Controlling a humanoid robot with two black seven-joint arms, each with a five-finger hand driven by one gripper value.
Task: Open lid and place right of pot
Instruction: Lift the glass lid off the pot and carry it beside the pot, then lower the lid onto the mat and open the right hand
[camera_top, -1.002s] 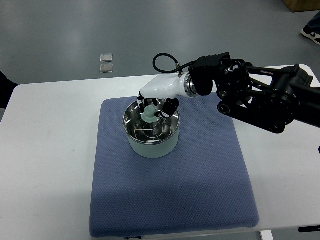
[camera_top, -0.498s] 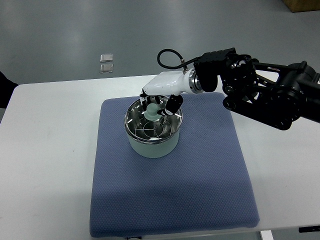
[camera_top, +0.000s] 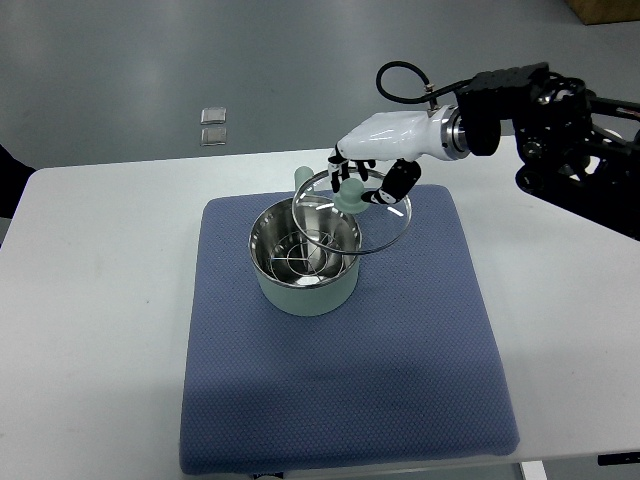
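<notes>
One glass lid (camera_top: 352, 210) aloft, fingers (camera_top: 397, 184) gripping knob

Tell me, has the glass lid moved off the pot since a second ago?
Yes. The lid, held by its knob in the right hand, has lifted off the pot and shifted toward the picture's right and far side; it still overlaps the pot's rim.

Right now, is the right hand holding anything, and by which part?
Yes. The right hand holds the glass lid by its green knob on top, with the lid lifted off and tilted over the pot.
</notes>
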